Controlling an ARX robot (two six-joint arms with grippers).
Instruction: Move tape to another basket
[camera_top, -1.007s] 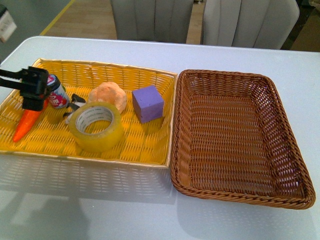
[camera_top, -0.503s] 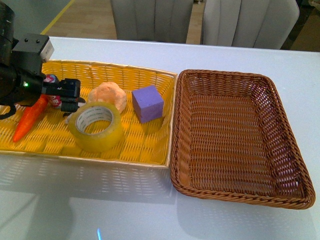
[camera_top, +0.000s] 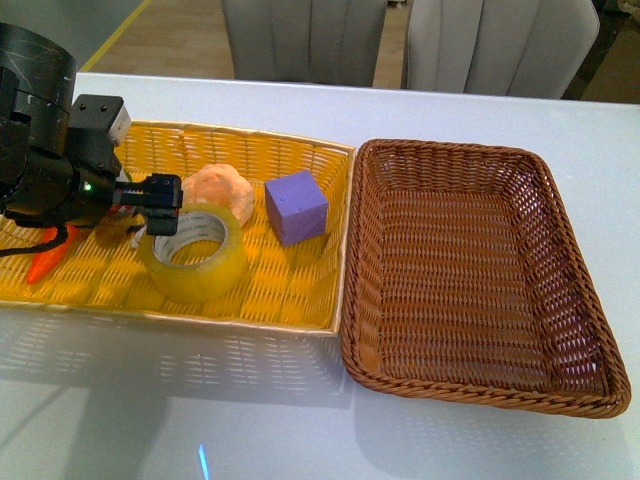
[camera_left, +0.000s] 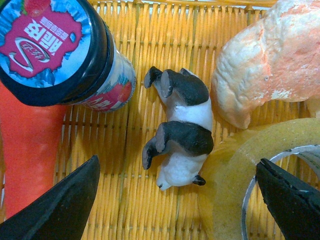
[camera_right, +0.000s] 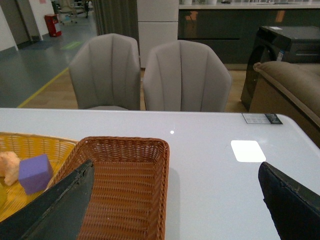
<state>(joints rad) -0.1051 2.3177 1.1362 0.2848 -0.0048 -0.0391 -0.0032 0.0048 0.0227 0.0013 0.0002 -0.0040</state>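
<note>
Left gripper (camera_top: 165, 205) spread wide, empty, at 10 o'clock of tape (camera_top: 195, 255). Tape lies in yellow basket (camera_top: 290, 285). Risk: jaws straddle panda toy (camera_left: 180, 125); closing here likely pinches that, not the tape wall.

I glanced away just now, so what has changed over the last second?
The left gripper moved right across the yellow basket, from its left end to the tape, open and holding nothing. The tape, purple block and brown basket stayed put.
</note>
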